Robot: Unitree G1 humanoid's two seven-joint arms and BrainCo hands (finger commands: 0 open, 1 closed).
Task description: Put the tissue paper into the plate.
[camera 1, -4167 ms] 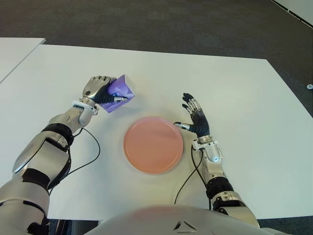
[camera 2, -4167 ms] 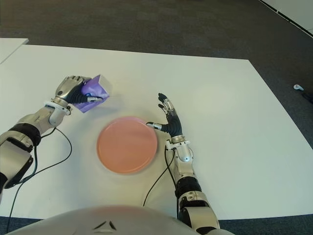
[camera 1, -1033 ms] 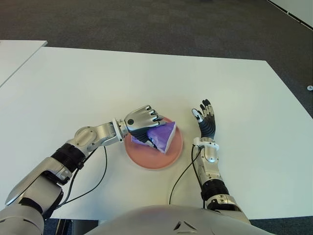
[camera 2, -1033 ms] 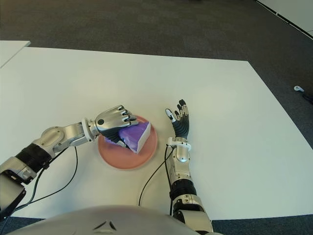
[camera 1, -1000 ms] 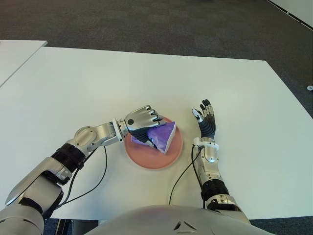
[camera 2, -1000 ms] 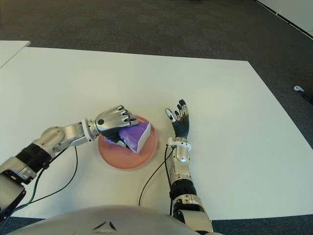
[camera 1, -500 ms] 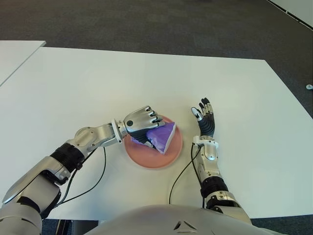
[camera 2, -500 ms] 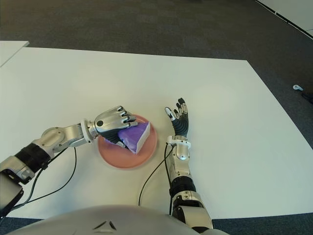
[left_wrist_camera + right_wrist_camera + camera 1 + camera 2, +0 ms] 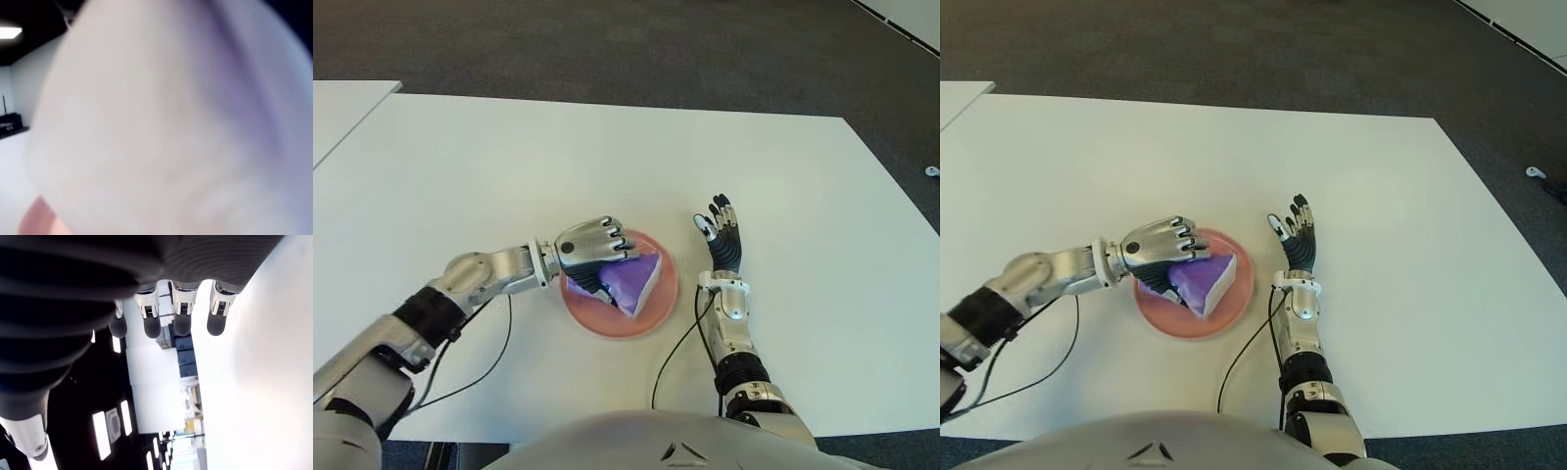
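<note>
A purple and white tissue pack [image 9: 632,282] lies tilted inside the round pink plate [image 9: 597,319] near the table's front. My left hand [image 9: 599,260] reaches in from the left and covers the pack's left end, fingers curled over its top and thumb on its near side. The left wrist view is filled by the pack's pale purple surface [image 9: 166,122], with a sliver of pink plate [image 9: 34,223] in one corner. My right hand [image 9: 718,231] shows just right of the plate, upright on its edge and fingers spread, holding nothing; its fingertips [image 9: 182,325] hang free in the right wrist view.
The white table [image 9: 509,157] stretches wide around the plate, with dark carpet [image 9: 607,39] beyond its far edge. A second white table corner [image 9: 342,108] shows at the far left. Black cables [image 9: 680,338] trail from both wrists across the table's front.
Over 4 s the left hand carried the pack from the far left to the plate. In the last second the hand drew slightly left and the pack sank lower in the plate.
</note>
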